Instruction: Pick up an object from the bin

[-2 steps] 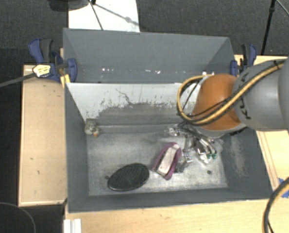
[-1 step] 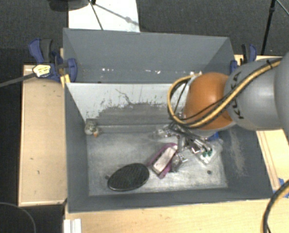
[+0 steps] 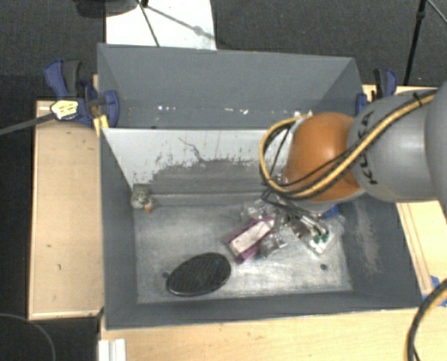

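1. The gripper [image 3: 282, 226] sits low in the grey bin [image 3: 231, 89], beneath the arm's orange cover [image 3: 321, 156]; spread or pressed together, I cannot tell.
2. Just to its left lies a purple-and-white packet [image 3: 246, 239].
3. Just to its right, a small white-and-green piece [image 3: 318, 237].
4. Farther left, toward the front wall, a black oval pad [image 3: 199, 273].

The bin [image 3: 119, 239] held one black oval pad [image 3: 198, 274], one purple-and-white packet [image 3: 247, 238], one small grey knob [image 3: 140, 198] and one white-and-green piece [image 3: 318, 237]. Smaller bits beside the packet could not be counted.
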